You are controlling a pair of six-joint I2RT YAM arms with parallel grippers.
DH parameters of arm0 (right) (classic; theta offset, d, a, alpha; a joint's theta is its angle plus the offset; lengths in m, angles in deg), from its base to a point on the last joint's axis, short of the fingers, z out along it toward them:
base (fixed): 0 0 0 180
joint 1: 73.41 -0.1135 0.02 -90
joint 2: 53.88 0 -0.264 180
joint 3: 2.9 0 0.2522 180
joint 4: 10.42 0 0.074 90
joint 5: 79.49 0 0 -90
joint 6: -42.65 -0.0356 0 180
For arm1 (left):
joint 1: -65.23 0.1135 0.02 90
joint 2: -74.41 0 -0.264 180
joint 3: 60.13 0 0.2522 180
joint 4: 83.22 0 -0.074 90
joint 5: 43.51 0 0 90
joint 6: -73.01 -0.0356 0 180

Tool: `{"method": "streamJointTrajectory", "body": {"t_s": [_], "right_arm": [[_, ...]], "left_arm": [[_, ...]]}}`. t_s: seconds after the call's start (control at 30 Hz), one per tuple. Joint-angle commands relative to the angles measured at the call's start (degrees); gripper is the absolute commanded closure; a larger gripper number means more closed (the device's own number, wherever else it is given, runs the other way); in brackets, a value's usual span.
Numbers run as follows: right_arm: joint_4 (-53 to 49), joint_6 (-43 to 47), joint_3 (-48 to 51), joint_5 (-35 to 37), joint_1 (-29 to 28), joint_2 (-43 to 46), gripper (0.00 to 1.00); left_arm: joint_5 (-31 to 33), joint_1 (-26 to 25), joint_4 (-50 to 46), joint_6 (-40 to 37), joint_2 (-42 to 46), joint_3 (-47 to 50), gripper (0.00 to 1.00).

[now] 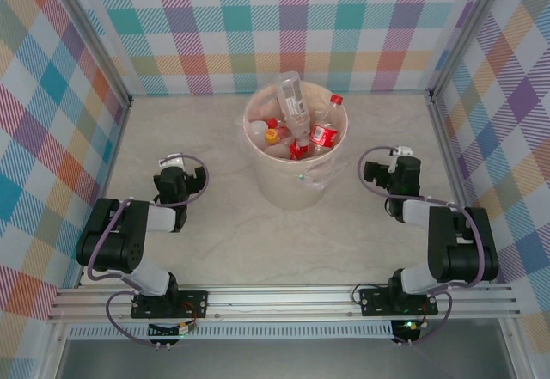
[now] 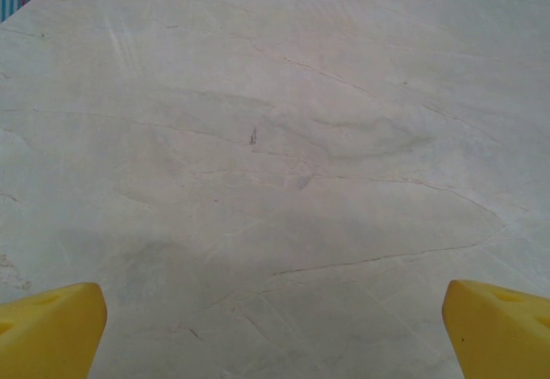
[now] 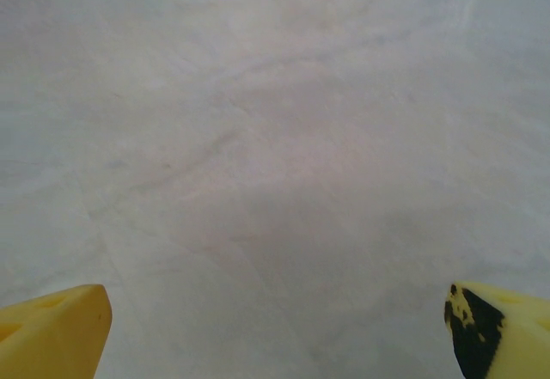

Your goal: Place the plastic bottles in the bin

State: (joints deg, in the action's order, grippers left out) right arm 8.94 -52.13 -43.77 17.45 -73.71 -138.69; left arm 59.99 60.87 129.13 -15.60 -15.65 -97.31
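The bin (image 1: 288, 186), a round translucent-white bucket, stands at the middle back of the table. Several plastic bottles (image 1: 296, 113) with red or white labels and caps are piled inside it, one poking above the rim. My left gripper (image 1: 174, 166) rests left of the bin, apart from it, folded back near its base. My right gripper (image 1: 397, 157) sits to the right of the bin. In the left wrist view the left gripper (image 2: 275, 332) is open over bare table. In the right wrist view the right gripper (image 3: 277, 332) is open, with nothing between its yellow fingertips (image 3: 53, 327).
The marble-look table (image 1: 232, 241) is walled by checked panels (image 1: 51, 121) on three sides. An aluminium rail (image 1: 284, 297) with both arm bases runs along the near edge.
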Motion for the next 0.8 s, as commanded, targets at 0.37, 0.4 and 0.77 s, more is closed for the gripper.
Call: {"method": "streamJointTrajectory", "body": {"t_s": [0.37,0.4,0.77], "right_arm": [[16.0,1.7,4.6,3.5,-2.0,-2.8,0.01],[15.5,1.7,4.6,3.5,-1.9,-2.7,0.01],[15.6,1.8,4.5,3.4,-1.9,-2.8,0.01]], "left_arm": [[0.8,-1.3,4.3,-2.0,-0.4,0.4,0.00],[0.8,-1.4,4.3,-1.9,-0.4,0.4,0.00],[0.8,-1.4,4.3,-1.9,-0.4,0.4,0.00]]}}
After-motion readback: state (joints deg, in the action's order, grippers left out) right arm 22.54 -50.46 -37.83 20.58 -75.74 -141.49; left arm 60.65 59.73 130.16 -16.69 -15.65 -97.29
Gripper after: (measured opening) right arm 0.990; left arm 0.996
